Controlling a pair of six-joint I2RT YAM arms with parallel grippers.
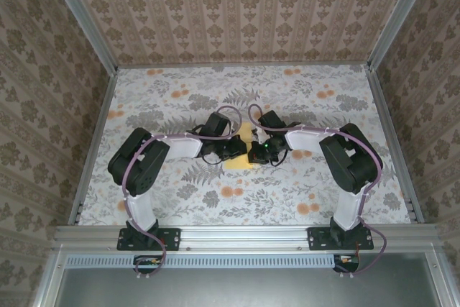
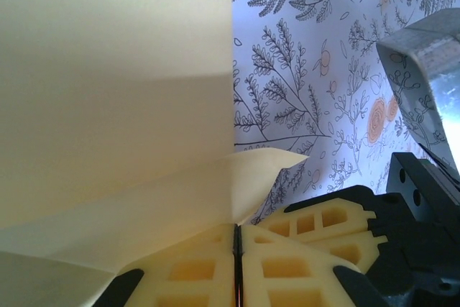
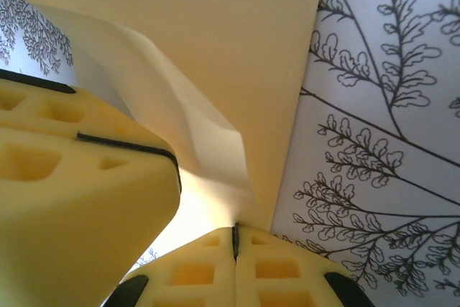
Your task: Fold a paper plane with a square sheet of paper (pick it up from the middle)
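Square sheet of paper (image 2: 115,70) is pinched in the closed left end effector (image 2: 236,264) and closed right end effector (image 3: 234,239).

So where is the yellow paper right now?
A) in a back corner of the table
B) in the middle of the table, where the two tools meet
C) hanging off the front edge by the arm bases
B: from above, the pale-yellow sheet of paper lies at the middle of the flowery table, and the left tool and right tool come together right at it.
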